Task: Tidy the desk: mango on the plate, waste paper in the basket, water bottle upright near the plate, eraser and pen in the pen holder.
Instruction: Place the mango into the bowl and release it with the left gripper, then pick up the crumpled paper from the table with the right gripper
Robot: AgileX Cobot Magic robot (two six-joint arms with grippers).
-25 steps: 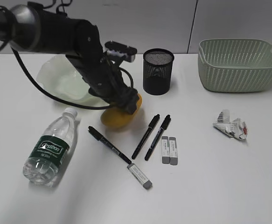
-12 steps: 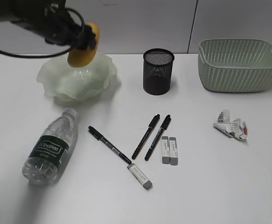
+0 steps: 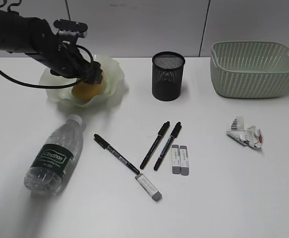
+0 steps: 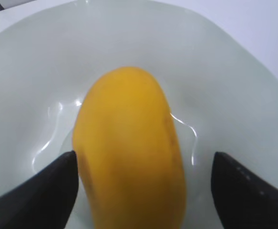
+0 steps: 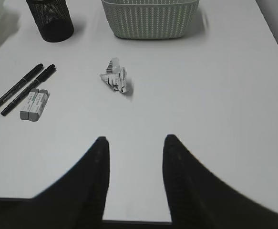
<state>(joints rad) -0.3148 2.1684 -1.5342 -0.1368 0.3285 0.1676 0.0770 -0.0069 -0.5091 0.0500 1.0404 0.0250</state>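
The yellow-orange mango [image 3: 84,91] lies in the pale green wavy-rimmed plate [image 3: 112,69] at the back left. My left gripper [image 3: 92,77] is open over it. In the left wrist view the mango [image 4: 129,143] rests on the plate [image 4: 224,71] between the spread jaws [image 4: 143,160], with a gap at the right finger. The water bottle [image 3: 52,158] lies on its side at the front left. Three pens [image 3: 154,145] and three erasers [image 3: 180,159] lie mid-desk. The waste paper [image 3: 245,133] lies at the right. My right gripper [image 5: 135,143] is open and empty.
The black mesh pen holder [image 3: 168,76] stands at the back centre and the woven basket [image 3: 256,68] at the back right. In the right wrist view the waste paper [image 5: 115,80] lies ahead, with the basket [image 5: 150,19] and pen holder [image 5: 50,19] beyond.
My left gripper lifted the mango off the desk, carried it over the plate, lowered it into the plate, and now has its jaws open.
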